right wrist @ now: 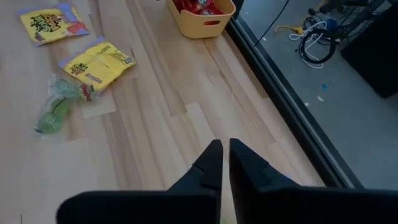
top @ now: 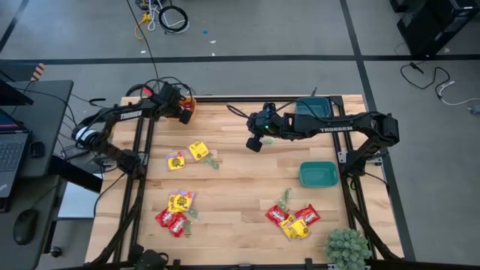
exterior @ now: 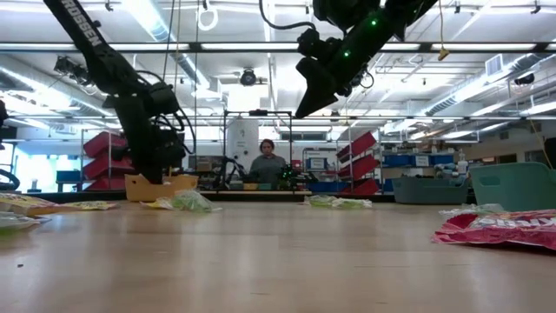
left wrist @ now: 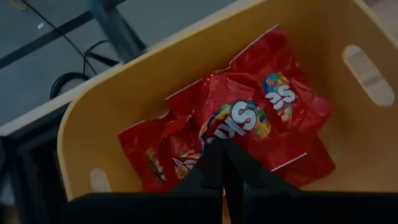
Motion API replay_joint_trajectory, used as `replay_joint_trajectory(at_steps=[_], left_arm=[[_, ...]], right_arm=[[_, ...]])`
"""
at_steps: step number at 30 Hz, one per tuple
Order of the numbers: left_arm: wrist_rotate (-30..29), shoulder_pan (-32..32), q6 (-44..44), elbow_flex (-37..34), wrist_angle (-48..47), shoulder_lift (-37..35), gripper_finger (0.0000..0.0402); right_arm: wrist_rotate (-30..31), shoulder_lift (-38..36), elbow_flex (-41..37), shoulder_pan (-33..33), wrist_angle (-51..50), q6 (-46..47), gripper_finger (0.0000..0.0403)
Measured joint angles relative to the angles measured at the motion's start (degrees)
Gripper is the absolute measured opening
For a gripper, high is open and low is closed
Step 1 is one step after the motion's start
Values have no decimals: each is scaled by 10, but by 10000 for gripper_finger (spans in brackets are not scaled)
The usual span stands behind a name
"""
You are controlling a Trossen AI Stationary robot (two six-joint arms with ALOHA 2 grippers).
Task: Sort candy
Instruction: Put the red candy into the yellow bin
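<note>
Red candy packets (left wrist: 249, 124) lie in a yellow bowl (left wrist: 155, 87) at the far left corner of the wooden table (top: 240, 199), directly under the left pincer (left wrist: 225, 163), whose fingers are pressed together and hold nothing. The right pincer (right wrist: 221, 163), also pressed together and empty, hangs high above the table's far middle. Yellow packets (top: 187, 155) and a pale green one (right wrist: 53, 109) lie near the centre; mixed red and yellow heaps (top: 176, 210) rest nearer the front edge. A teal bowl (top: 318, 174) sits at right.
</note>
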Motion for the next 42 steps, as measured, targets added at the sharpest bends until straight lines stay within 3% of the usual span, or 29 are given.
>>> replay_joint_trajectory(at_steps=[6, 15, 21, 29, 36, 42], left_arm=[[0, 0, 0, 0, -2, -10, 3], [9, -37, 9, 0, -11, -103, 3], [81, -90, 20, 0, -66, -181, 3], [88, -294, -24, 0, -148, -274, 3], [64, -490, -159, 0, -216, -283, 3], [37, -649, -324, 0, -235, -265, 3]], right_arm=[[0, 0, 0, 0, 0, 0, 2], [0, 0, 0, 0, 1, -6, 17], [-19, 0, 0, 5, 0, -8, 14], [-76, -1, -41, 34, 80, -6, 1], [-111, 0, -108, 76, 193, 26, 1], [-112, 0, -123, 125, 211, 40, 1]])
